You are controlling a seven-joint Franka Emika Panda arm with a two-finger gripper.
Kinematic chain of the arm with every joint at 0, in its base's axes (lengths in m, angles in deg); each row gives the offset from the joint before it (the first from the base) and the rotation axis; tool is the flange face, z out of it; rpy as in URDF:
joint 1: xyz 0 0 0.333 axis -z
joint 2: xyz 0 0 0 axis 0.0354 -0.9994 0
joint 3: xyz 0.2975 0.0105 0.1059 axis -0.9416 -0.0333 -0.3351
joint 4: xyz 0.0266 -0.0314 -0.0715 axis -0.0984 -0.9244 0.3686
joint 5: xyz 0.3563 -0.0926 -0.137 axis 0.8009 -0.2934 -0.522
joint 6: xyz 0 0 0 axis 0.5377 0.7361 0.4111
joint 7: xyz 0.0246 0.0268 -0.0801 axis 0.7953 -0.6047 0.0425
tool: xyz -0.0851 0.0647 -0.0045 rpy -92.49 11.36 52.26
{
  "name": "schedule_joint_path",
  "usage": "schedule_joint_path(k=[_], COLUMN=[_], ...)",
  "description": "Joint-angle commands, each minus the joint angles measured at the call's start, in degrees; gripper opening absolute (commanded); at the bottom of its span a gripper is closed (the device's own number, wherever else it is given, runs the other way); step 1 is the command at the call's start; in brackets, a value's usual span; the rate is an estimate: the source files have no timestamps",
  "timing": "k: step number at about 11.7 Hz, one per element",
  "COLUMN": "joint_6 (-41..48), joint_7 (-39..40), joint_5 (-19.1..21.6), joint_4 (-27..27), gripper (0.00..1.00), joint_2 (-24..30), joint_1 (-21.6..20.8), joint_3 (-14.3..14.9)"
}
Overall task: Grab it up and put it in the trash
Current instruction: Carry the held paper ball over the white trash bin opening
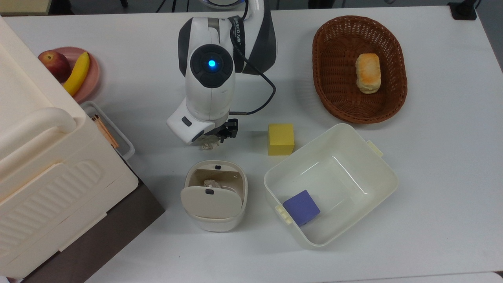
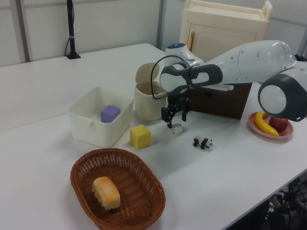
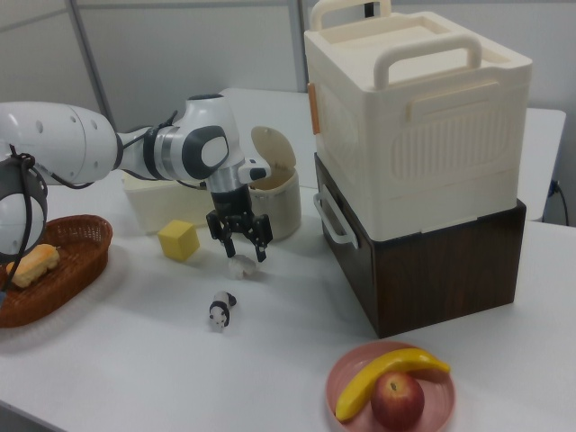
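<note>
Half the paper ball (image 1: 209,144) is hidden under the arm in the top view, mid-frame on the bench (image 1: 432,177) above the trash bin (image 1: 215,195). The pincer (image 3: 241,243) hangs spread open right over it, fingers apart.

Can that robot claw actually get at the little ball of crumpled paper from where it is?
Probably yes. The gripper hangs open right over the paper ball, fingers either side, with nothing between them.

Bread roll (image 1: 368,73) lies in wicker basket (image 1: 338,104).
</note>
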Motion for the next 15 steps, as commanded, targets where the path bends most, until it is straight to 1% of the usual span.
schedule_joint_path(k=[1,2,3,4,5,6,7,9,10,11,12,15], joint_6=[-0.4,-0.4,-0.06,1.34,1.7,2.05,3.19,4.08,3.99,3.9,3.12,-6.61], joint_7=[1.19,1.01,1.01,1.53,2.84,3.9,3.91,3.65,3.3,2.77,1.98,-1.17], joint_5=[-1.24,-1.24,-1.24,-1.33,-1.33,-1.33,-1.24,-0.37,0.33,1.3,1.48,0.61], joint_4=[-2.46,-3.34,-3.61,-3.61,-3.52,-3.44,-2.65,-0.98,0.76,3.48,4.64,6.14], gripper=[0.83,0.76,0.66,0.5,0.41,0.38,0.38,0.38,0.38,0.38,0.38,0.38], joint_2=[1.27,1.27,1.27,1.36,1.62,2.5,3.55,8.28,9.78,9.97,9.89,9.1], joint_1=[-0.48,-0.75,-0.92,-0.84,-0.84,-0.58,-0.31,0.13,0.13,0.04,-0.04,-0.05], joint_3=[0.53,0.53,0.44,0.52,0.44,0.52,0.44,0.44,0.44,0.44,0.52,0.53])
